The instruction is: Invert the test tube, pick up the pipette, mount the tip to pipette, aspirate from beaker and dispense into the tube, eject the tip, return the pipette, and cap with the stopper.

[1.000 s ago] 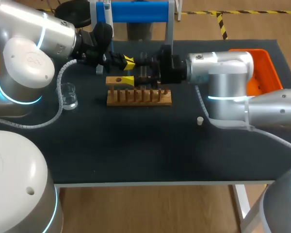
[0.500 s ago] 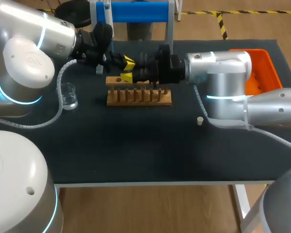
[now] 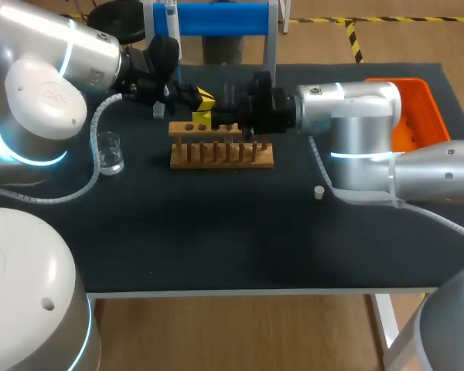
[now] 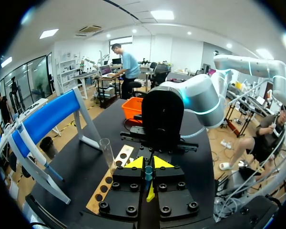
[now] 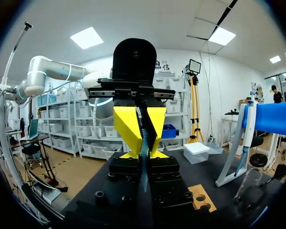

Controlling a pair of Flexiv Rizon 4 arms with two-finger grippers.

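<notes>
Over the back of the wooden rack (image 3: 221, 152) my two grippers meet tip to tip. My left gripper (image 3: 204, 98) (image 4: 148, 163) is shut on a thin bluish pipette (image 4: 148, 173). Facing it, my right gripper (image 3: 202, 118) (image 5: 144, 156) has its fingers closed on the same pipette (image 5: 144, 143). A clear test tube (image 4: 106, 151) (image 5: 248, 182) stands upright in the rack's middle, beside the grippers. The glass beaker (image 3: 110, 152) sits left of the rack. The small white stopper (image 3: 319, 192) lies on the mat to the rack's right.
An orange bin (image 3: 417, 104) stands at the table's back right under my right arm. A blue and white stand (image 3: 216, 19) rises behind the rack. The black mat (image 3: 232, 232) runs bare to the front edge.
My right gripper has stayed beside my left gripper and its fingers have gone from wide open to closed on the pipette. The left arm has kept still.
</notes>
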